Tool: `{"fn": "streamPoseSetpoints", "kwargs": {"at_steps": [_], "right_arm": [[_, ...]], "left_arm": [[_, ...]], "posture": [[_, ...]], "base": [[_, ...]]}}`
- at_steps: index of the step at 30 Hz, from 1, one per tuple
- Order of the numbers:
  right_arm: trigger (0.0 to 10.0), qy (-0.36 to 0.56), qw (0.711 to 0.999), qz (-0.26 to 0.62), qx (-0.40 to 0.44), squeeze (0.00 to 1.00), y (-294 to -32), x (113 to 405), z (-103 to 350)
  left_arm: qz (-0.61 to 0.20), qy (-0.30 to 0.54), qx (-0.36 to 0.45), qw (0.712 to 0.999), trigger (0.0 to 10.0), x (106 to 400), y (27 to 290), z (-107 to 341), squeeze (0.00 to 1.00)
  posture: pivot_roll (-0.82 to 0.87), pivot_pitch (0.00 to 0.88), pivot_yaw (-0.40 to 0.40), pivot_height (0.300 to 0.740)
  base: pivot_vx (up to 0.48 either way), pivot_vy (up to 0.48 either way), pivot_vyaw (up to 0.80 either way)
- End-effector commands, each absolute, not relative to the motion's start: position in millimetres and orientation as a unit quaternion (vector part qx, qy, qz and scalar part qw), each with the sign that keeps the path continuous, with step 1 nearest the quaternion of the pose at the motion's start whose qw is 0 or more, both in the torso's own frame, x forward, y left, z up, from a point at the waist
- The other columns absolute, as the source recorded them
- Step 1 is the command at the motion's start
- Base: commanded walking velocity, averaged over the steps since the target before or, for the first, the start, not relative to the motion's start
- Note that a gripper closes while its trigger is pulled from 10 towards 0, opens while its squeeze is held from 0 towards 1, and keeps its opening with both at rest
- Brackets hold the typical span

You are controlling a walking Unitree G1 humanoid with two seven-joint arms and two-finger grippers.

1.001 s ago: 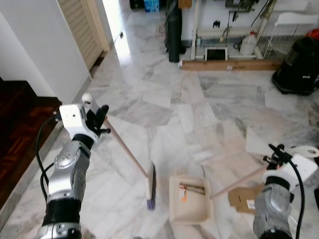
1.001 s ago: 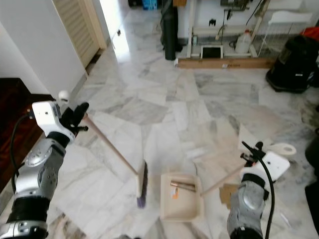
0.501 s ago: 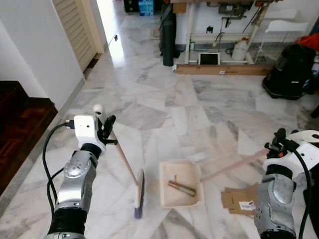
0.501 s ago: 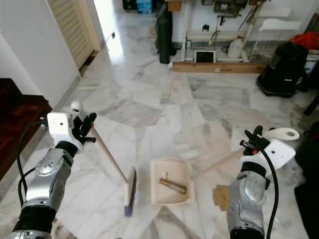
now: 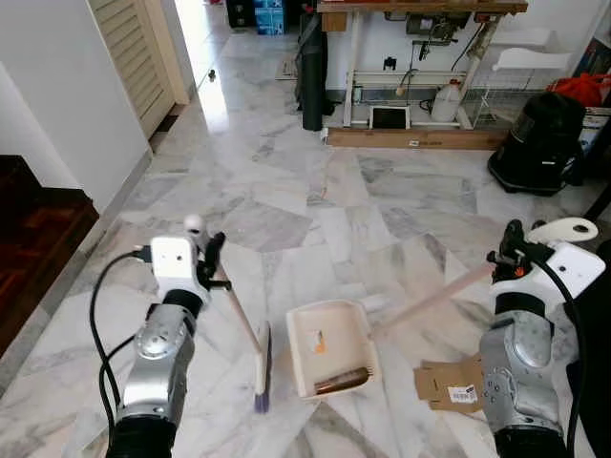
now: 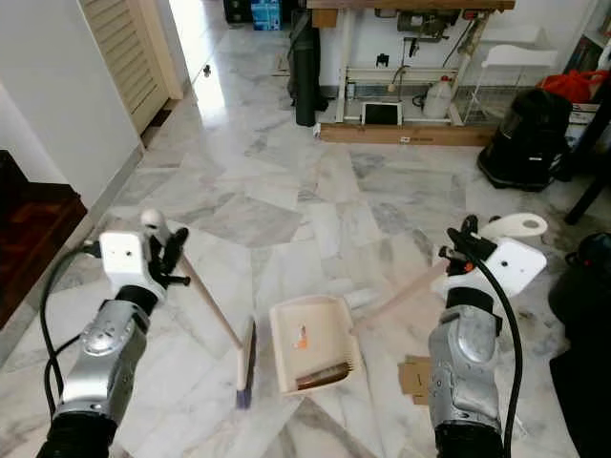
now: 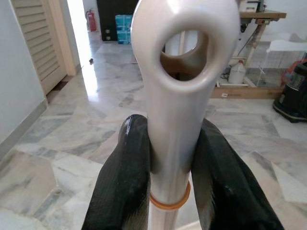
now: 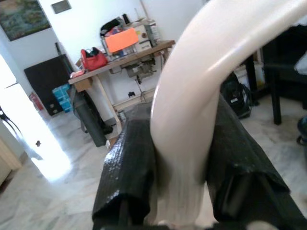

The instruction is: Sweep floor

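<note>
A: What are the jaws doing?
B: Left gripper pinches the broom at its handle top; right gripper pinches the dustpan handle.
A: Handling?
B: Both look light and stiff; the brush head sits on the floor just left of the pan.

Bright, even daylight, glare on the marble floor by the doorway, wrist views soft up close.

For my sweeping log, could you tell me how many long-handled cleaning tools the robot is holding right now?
2. The broom is in the left gripper, its head on the floor left of the dustpan. The dustpan's long handle is in the right gripper. Others may be stored elsewhere.
</note>
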State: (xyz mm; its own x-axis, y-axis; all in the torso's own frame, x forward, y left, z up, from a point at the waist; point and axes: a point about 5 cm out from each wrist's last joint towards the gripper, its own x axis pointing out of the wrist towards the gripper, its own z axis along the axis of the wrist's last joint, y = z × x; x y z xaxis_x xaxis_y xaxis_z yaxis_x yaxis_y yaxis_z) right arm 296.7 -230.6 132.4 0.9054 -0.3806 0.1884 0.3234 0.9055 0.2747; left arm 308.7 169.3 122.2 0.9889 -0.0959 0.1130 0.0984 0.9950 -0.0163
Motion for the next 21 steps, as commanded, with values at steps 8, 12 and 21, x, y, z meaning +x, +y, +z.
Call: {"fn": "streamPoseSetpoints", "kwargs": {"at_steps": [8,12,21], "right_arm": [[10.0,-0.14,0.951,-0.19,0.198,0.0,-219.3,296.6,142.4],[10.0,-0.134,0.952,-0.186,0.204,0.0,-216.9,295.8,142.1],[10.0,-0.145,0.958,-0.181,0.169,0.0,-217.8,296.1,148.6]], "left_arm": [[-0.058,-0.096,0.01,0.994,10.0,309.8,169.3,143.2,0.0],[-0.051,-0.093,0.019,0.994,10.0,309.2,173.6,142.1,0.0],[-0.024,-0.112,0.031,0.993,10.0,310.2,178.5,149.5,0.0]], "posture": [[-0.05,0.0,0.06,0.74],[-0.05,0.0,0.066,0.74],[-0.05,0.0,0.063,0.74]], "base": [[0.0,0.0,0.0],[0.0,0.0,0.0],[0.0,0.0,0.05]]}}
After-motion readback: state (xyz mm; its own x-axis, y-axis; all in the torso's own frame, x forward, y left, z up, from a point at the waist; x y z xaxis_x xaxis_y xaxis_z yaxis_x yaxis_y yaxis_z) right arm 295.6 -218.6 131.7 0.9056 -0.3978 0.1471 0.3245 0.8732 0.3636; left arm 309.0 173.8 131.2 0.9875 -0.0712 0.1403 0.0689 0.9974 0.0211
